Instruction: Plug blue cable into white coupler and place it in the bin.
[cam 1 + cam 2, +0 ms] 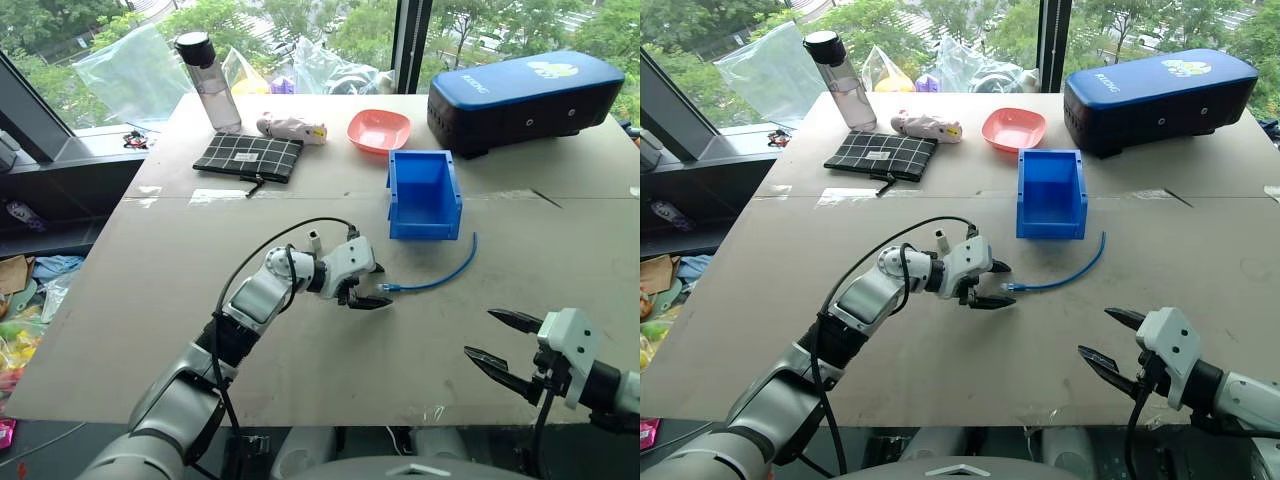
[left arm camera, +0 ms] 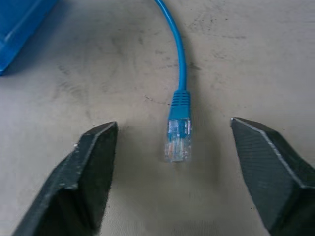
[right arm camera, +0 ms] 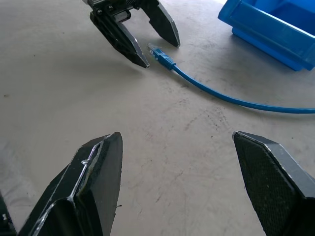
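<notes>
Here the left gripper [image 1: 368, 293] sits low over the middle of the frame, its two black fingers spread with the clear plug of the blue cable [image 1: 440, 275] lying on the surface between their tips, untouched by either. The right gripper [image 1: 505, 345] hangs at the lower right, jaws wide and holding nothing, well apart from the cable.

From the plug, the single blue cable curves up and to the right, ending just beside the lower right corner of the one blue bin [image 1: 423, 192], which stands right of centre with its sloped front toward the camera.

The surface is a pale grey tabletop [image 1: 150, 300], scuffed, made of two boards with a seam across it. Along its far edge, from upper left to upper right: one clear water bottle [image 1: 208, 80], one checked pouch [image 1: 249, 157], one small pinkish bundle [image 1: 292, 128], one pink bowl [image 1: 379, 130], one dark blue case [image 1: 520, 100]. Behind stand windows with green trees [image 1: 300, 25].
</notes>
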